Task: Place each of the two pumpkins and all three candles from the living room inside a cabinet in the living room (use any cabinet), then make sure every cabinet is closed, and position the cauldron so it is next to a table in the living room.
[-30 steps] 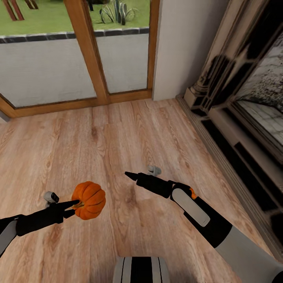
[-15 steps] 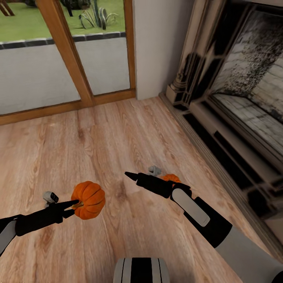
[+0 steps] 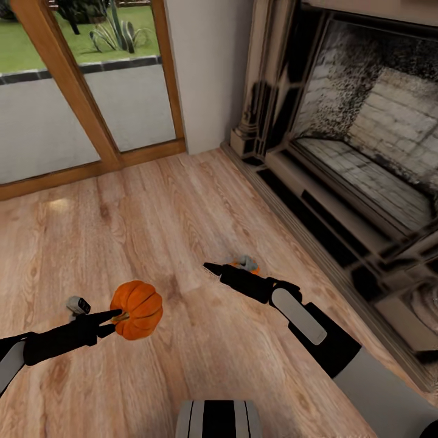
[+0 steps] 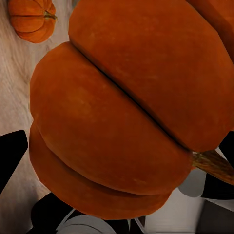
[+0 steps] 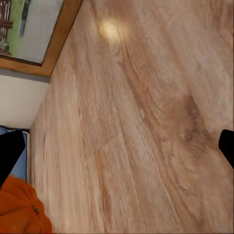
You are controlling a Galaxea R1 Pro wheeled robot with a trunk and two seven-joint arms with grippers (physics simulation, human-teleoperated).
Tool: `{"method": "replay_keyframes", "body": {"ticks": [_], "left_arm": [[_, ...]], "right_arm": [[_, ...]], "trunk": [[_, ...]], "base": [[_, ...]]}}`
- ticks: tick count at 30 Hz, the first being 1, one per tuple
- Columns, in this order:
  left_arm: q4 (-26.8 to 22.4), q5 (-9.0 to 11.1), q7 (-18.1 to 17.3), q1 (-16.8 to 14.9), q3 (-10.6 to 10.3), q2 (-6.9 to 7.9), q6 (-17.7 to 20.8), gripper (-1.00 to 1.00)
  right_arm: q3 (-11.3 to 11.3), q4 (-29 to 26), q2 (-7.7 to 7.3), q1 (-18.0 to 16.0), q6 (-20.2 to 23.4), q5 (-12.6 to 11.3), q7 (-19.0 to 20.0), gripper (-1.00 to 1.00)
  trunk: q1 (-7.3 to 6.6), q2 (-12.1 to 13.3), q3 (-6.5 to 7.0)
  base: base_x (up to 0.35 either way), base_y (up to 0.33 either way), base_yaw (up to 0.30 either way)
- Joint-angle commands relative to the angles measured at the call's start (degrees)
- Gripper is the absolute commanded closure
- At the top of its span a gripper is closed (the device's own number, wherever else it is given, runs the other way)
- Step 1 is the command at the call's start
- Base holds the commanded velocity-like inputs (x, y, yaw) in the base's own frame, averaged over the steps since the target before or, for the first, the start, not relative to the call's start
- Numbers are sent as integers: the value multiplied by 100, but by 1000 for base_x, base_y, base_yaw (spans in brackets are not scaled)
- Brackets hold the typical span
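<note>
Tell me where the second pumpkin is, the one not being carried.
The second pumpkin lies on the wood floor, mostly hidden behind the right gripper in the head view, between the carried pumpkin and the fireplace.

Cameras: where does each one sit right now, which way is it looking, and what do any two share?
Head view: up on the robot, looking down over wood floor toward the fireplace; both arms show.
Left wrist view: by the left gripper, facing its held pumpkin; dark fingers at the edges.
Right wrist view: looking along the open fingers at floor.
Shared: the second pumpkin, lying on the floor, in both wrist views.
</note>
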Motion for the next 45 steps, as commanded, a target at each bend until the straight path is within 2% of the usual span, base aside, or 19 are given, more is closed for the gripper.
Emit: {"method": "replay_keyframes", "body": {"ticks": [1,5,9,24,28,32,39,40,41,45], "left_arm": [[-1,10,-1,0,2,2,27,100],[4,10,-1,0,2,2,27,100],[5,10,-1,0,2,2,27,100],[38,11,-4,0,10,2,27,100],[58,10,-7,-1,11,2,27,100],[65,16,-8,0,11,2,27,100],[89,18,-2,0,22,-7,11,100],[57,47,-42,34,54,-34,27,100],[25,85,-81,66,85,1,27,100],[13,224,-237,192,182,39,27,100]], "right_arm": [[-27,50,-3,-4,2,-58,-10,-100],[-221,296,-3,1,23,-82,37,-100],[-287,412,-35,2,53,-92,47,-100],[-298,477,-202,2,65,-180,66,-100],[-298,582,-210,2,65,-200,97,-100],[-298,786,-211,2,65,-214,363,-100],[-301,836,-199,2,36,-202,377,-100],[-268,869,-166,-31,3,-169,410,-100],[-242,901,-133,-19,-29,-138,442,-100],[-249,1030,-200,-4,-149,-7,440,-100]], "trunk": [[-1,-2,3],[-1,-2,28],[-1,-2,54],[-1,-2,148],[-1,-2,173],[-1,-2,198],[-1,-2,213],[-1,-2,213],[-1,-2,213],[-1,-2,213]], "base": [[-6,0,-231],[-2,0,-232],[0,0,-235],[-36,0,-237],[-4,0,-239],[0,0,-239],[56,19,-85],[0,0,0],[0,0,0],[0,0,0]]}}
